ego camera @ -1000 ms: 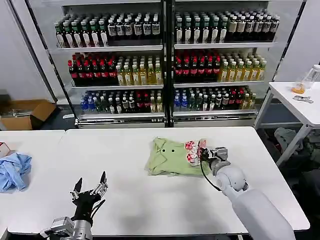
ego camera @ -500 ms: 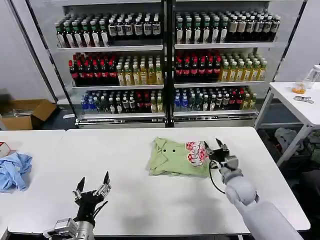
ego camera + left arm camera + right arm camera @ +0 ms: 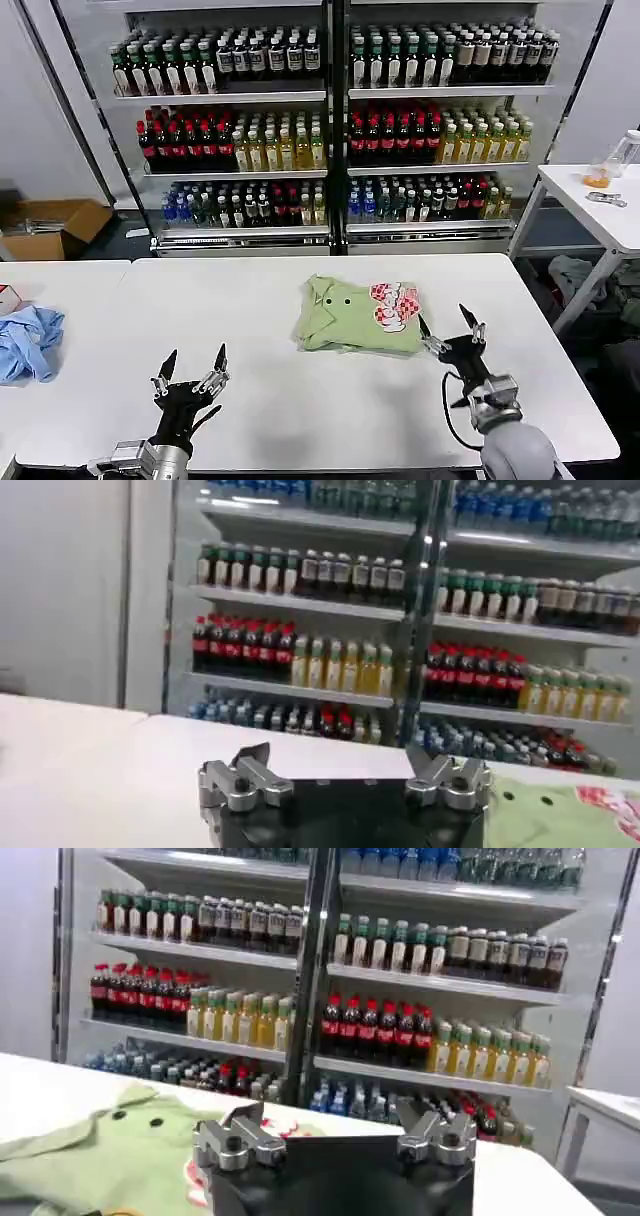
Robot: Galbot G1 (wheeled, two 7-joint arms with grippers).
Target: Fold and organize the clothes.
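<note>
White surface (image 3: pixel 270 400) carries both arms at its near edge: left claw (image 3: pixel 188 368) spread, right claw (image 3: pixel 453 328) spread just beside the folded sage-green T-shirt (image 3: pixel 350 315), apart from it. Bottle shelves (image 3: pixel 330 120) stand behind.

Folded T-shirt (image 3: pixel 358 317) lies on the table (image 3: pixel 300 400), at centre, slightly toward 1 o'clock. Right gripper (image 3: pixel 454 328) stands just beside it at its 4 o'clock; left gripper (image 3: pixel 191 367) at its 8 o'clock, well apart. Bottle shelves (image 3: pixel 330 130) stand behind at 12 o'clock.
</note>
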